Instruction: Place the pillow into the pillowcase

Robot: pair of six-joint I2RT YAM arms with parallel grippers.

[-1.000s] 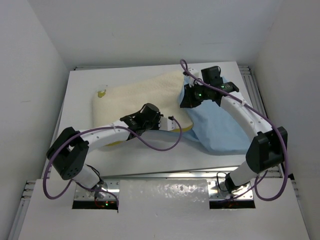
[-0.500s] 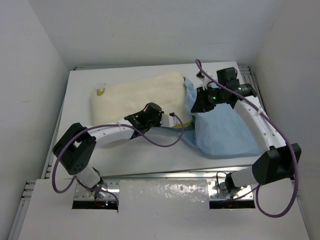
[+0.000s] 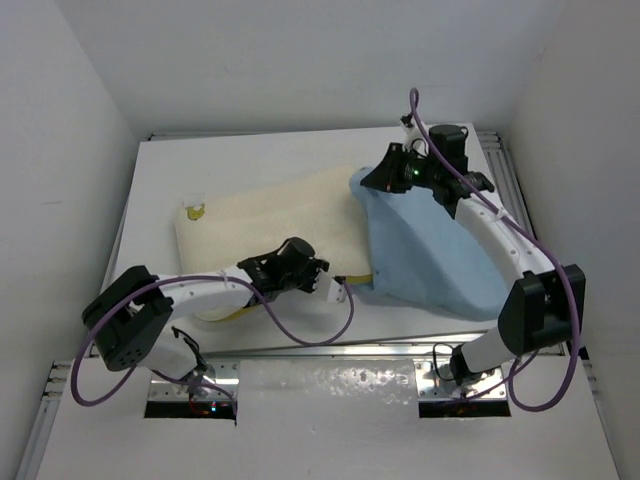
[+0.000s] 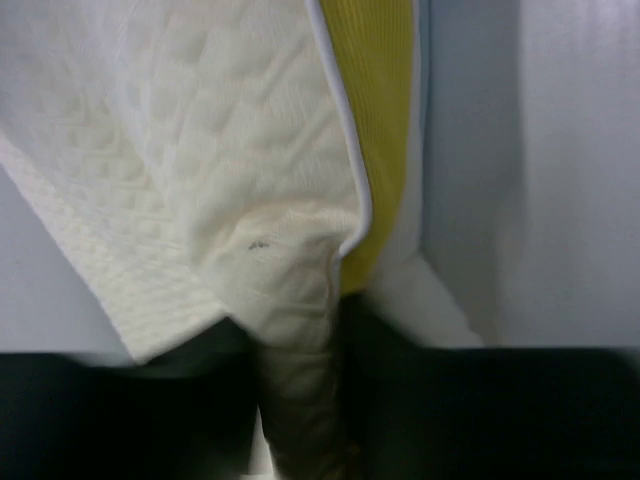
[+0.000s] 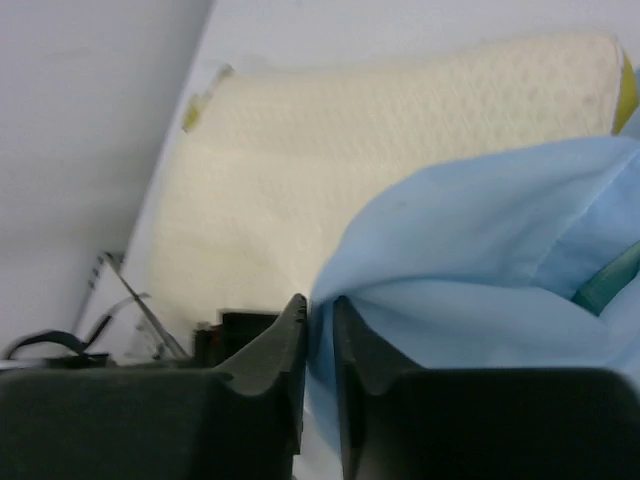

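The cream pillow (image 3: 270, 215) lies left of centre, its yellow-green logo (image 3: 194, 210) at the far left corner. My left gripper (image 3: 320, 277) is opening at the pillow's near right edge; the left wrist view shows cream fabric (image 4: 230, 170) between the jaws (image 4: 300, 400), beside the yellow edge band (image 4: 380, 130). The light blue pillowcase (image 3: 430, 250) lies on the right. My right gripper (image 3: 375, 183) is shut on its left edge (image 5: 320, 310) and holds it raised over the pillow's right end (image 5: 400, 130).
White table (image 3: 240, 150) with white walls on three sides. A metal rail (image 3: 500, 160) runs along the right edge. Purple cables loop from both arms. A strip of mint-green fabric (image 5: 610, 280) shows inside the case folds.
My right gripper has swung out right and back to the left, holding the pillowcase edge above the pillow's right end. The pillow and my left gripper have shifted toward the near left.
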